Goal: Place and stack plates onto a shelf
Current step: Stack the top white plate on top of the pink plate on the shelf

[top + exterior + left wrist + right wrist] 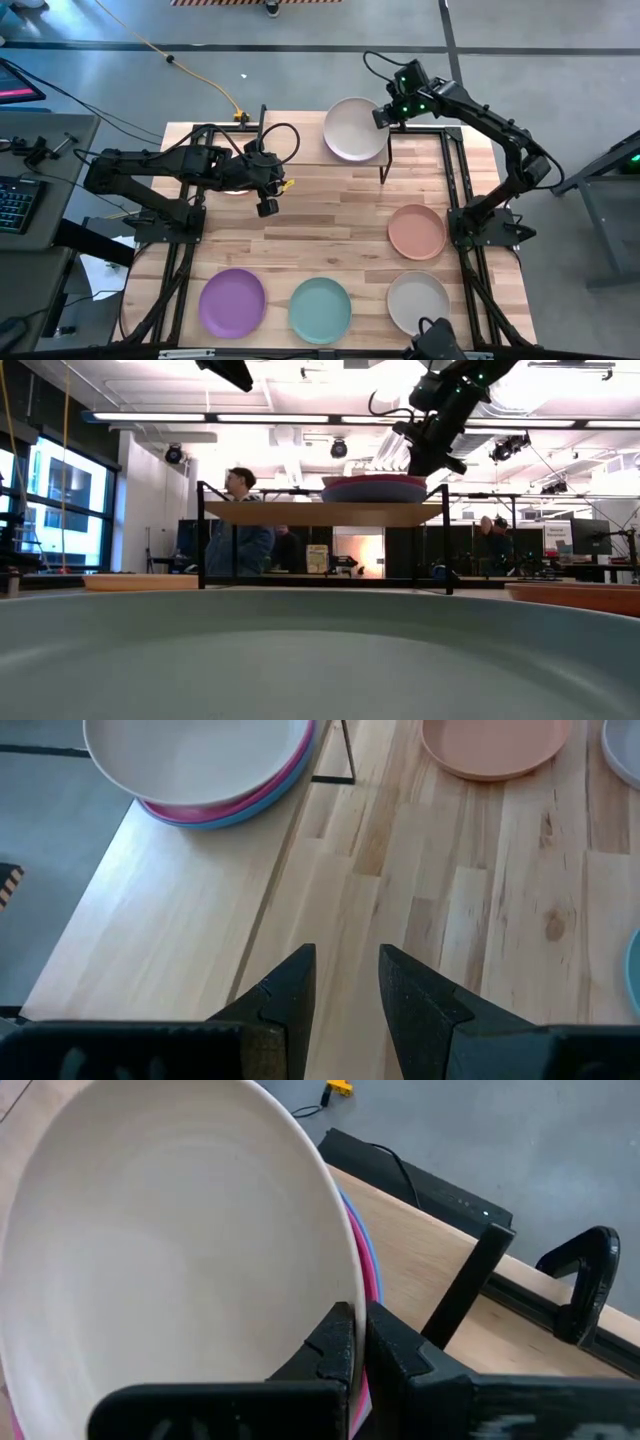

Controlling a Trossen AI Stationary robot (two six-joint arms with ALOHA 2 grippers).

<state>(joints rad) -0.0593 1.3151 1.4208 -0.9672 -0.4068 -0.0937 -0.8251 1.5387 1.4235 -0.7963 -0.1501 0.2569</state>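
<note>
A stack of plates stands on the right end of the shelf (310, 147) (300, 513) (150, 900). The cream plate (352, 128) (170, 1250) (190, 755) lies on top, over pink and blue ones (255, 805). My right gripper (384, 117) (357, 1335) (432, 455) is shut on the cream plate's right rim. My left gripper (267, 207) (346, 970) hovers part open over the table in front of the shelf's left half, holding nothing. The salmon (417, 230), purple (232, 303), teal (320, 309) and beige (418, 300) plates lie flat on the table. My right gripper pinches the cream plate's rim (338, 1280) at its right side, one finger over the plate's inside and one outside. The fingers come slanting down from the table's right. The plate lies on the stack on the shelf.
The shelf's thin black legs (383, 168) stand near the stack. The salmon plate (495, 745) sits on the table beside the shelf. The teal plate (320, 650) fills the low view's foreground. A person (240, 530) stands in the room beyond the table.
</note>
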